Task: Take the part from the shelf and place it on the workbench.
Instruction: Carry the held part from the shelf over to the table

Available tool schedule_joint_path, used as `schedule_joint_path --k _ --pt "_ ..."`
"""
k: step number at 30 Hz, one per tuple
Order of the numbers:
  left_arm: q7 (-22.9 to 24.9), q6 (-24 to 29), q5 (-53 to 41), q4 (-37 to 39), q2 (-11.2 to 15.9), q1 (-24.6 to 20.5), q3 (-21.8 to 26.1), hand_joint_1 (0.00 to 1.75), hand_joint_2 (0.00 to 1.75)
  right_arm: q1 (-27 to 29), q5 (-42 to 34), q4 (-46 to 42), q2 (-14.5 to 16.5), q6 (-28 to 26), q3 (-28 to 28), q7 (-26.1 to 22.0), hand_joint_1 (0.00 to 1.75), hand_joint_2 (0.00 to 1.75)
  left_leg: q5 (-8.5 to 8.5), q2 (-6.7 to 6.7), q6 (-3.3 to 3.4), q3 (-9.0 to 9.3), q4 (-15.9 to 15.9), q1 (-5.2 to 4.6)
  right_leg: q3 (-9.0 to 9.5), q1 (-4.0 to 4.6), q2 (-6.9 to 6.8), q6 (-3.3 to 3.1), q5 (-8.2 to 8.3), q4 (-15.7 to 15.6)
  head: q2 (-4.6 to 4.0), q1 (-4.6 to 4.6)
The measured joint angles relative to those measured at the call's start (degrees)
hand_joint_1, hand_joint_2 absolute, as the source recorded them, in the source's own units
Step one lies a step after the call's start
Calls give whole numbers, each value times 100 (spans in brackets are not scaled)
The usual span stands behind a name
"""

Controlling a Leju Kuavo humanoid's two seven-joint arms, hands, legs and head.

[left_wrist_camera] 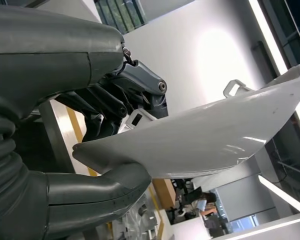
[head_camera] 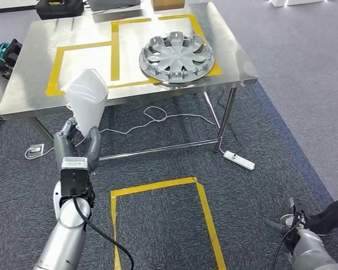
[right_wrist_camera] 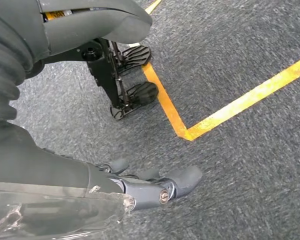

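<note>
The part [head_camera: 86,98] is a white, curved plastic shell. My left hand [head_camera: 76,149] grips it by its narrow lower end and holds it up in front of the near edge of the steel workbench [head_camera: 35,62]. In the left wrist view the part [left_wrist_camera: 216,135] sits between the thumb [left_wrist_camera: 103,192] and the darker fingers [left_wrist_camera: 114,100]. My right hand [head_camera: 286,225] hangs low at the right. Over the carpet, its fingers [right_wrist_camera: 163,185] are stretched out and hold nothing.
A silver wheel cover [head_camera: 176,56] lies on the workbench's right half, inside yellow tape outlines. A yellow tape rectangle [head_camera: 159,185] marks the carpet before me. A white cable [head_camera: 159,115] and power strip [head_camera: 239,160] lie under the bench. A black bag [head_camera: 5,53] sits at the left.
</note>
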Motion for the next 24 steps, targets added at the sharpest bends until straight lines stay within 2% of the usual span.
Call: schedule_joint_path --k 2,3,4,5,6,7,8,9,10,11,12,14,15,16,17,19,20,21,22,23,24 --pt "0 -4 -8 -1 7 -18 -1 175 175 -15 12 -1 17 -2 0 -2 0 175 -209 227 -56 -148 327 -12 28 -7 -91 -82 2 -23 0 -46" --pt "0 -6 -12 -1 8 -25 -1 175 175 -16 16 -2 16 -3 0 -1 0 175 -379 378 -80 -301 660 -17 37 3 -135 -107 -4 -26 0 -74" --pt "1 -9 -15 -1 8 -26 -2 175 175 -13 20 -2 16 -3 0 1 0 175 -552 472 -95 -493 1056 -12 41 11 -187 -124 -9 -28 0 -91" --pt "1 -13 -18 0 8 -19 -3 175 175 -8 21 -2 16 -1 0 7 0 175 -668 518 -102 -662 1393 -8 43 17 -241 -133 -16 -27 0 -91" --pt "2 -16 -23 1 8 -10 -4 175 175 -6 22 -2 16 2 0 14 0 175 -679 534 -99 -750 1559 -7 48 22 -294 -138 -21 -27 0 -94" --pt "3 -20 -30 1 8 -5 -5 175 175 -5 23 -2 16 4 0 21 0 175 -586 542 -87 -732 1513 -7 56 28 -347 -142 -27 -27 0 -93" --pt "4 -21 -38 1 7 -5 -5 175 175 -8 24 -2 17 6 0 28 0 175 -402 563 -65 -599 1242 -12 70 35 -397 -141 -35 -27 0 -94" --pt "5 -22 -45 1 6 -9 -7 175 175 -14 23 -2 18 9 0 32 0 175 -195 633 -30 -396 847 -25 87 43 -443 -135 -46 -28 0 -93" --pt "5 -23 -49 1 4 -19 -8 175 175 -20 23 -2 17 11 0 33 0 175 -59 738 4 -195 458 -55 98 62 -485 -120 -60 -24 0 -93" --pt "5 -23 -51 1 1 -30 -10 175 175 -25 23 -2 16 14 0 34 0 175 15 823 37 -53 171 -80 105 79 -524 -101 -73 -26 0 -91" --pt "6 -24 -52 1 -2 -36 -11 175 175 -27 23 -2 14 19 0 36 0 175 24 879 63 16 18 -103 111 97 -568 -79 -84 -32 0 -89" --pt "13 -31 -54 1 -5 -37 -14 175 175 -30 -3 -2 10 39 -1 40 0 175 3 816 106 20 -40 -111 138 113 -665 -32 -101 -62 0 -84" --pt "17 -36 -55 1 -7 -33 -15 175 175 -34 -35 -2 10 61 -4 44 0 175 11 767 131 26 -55 -97 139 111 -665 -2 -123 -52 0 -80" --pt "21 -45 -56 1 -11 -35 -18 175 175 -40 -53 -2 9 110 -9 62 0 175 19 722 161 36 -68 -78 107 106 -604 27 -186 29 0 -73" --pt "25 -57 -57 3 -16 -40 -28 175 175 -44 -46 -2 4 184 -13 101 0 175 26 681 191 47 -81 -55 11 102 -510 53 -304 232 0 -63" --pt "36 -84 -56 19 -25 -47 -72 175 175 -34 56 -2 -26 402 -16 304 0 175 25 590 231 54 -85 -34 -358 96 -324 84 -642 968 0 -44" --pt "43 -98 -55 37 -27 -47 -102 175 175 -22 112 -2 -48 502 -16 476 0 175 23 537 240 56 -84 -32 -558 96 -293 93 -767 1339 0 -39" --pt "49 -112 -52 62 -30 -49 -134 175 175 -9 155 -1 -69 589 -15 698 0 175 21 482 242 59 -83 -32 -695 96 -281 102 -795 1560 0 -38" --pt "53 -131 -46 95 -33 -57 -168 175 175 -1 190 -1 -93 662 -15 974 0 175 20 427 242 67 -82 -29 -733 93 -278 107 -710 1564 0 -38" --pt "55 -155 -33 136 -40 -76 -206 175 175 3 224 0 -122 728 -15 1275 0 175 15 372 235 78 -80 -23 -651 86 -271 113 -520 1324 0 -38" --pt "55 -185 -18 183 -53 -105 -248 175 175 4 269 8 -158 782 -15 1558 0 175 7 318 221 90 -74 -14 -482 69 -241 126 -282 923 0 -37"
